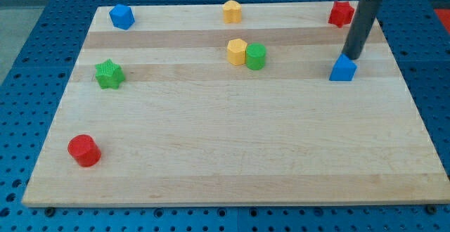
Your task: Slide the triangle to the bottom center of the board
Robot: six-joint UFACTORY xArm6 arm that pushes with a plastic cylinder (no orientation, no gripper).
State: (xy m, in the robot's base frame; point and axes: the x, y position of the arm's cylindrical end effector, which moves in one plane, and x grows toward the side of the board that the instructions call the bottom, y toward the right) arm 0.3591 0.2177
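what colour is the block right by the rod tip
Blue: the blue triangle, just below my tip, seen in the camera view.

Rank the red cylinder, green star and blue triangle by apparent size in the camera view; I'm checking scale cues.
1. Red cylinder block, though nearest the view's bottom.
2. Green star block and blue triangle block: too alike to rank.

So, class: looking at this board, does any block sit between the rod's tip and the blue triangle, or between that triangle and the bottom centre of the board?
Nothing visible does. My tip sits right at the upper edge of the blue triangle, with no block between them. The stretch of board from the triangle down-left to the bottom centre holds no blocks.
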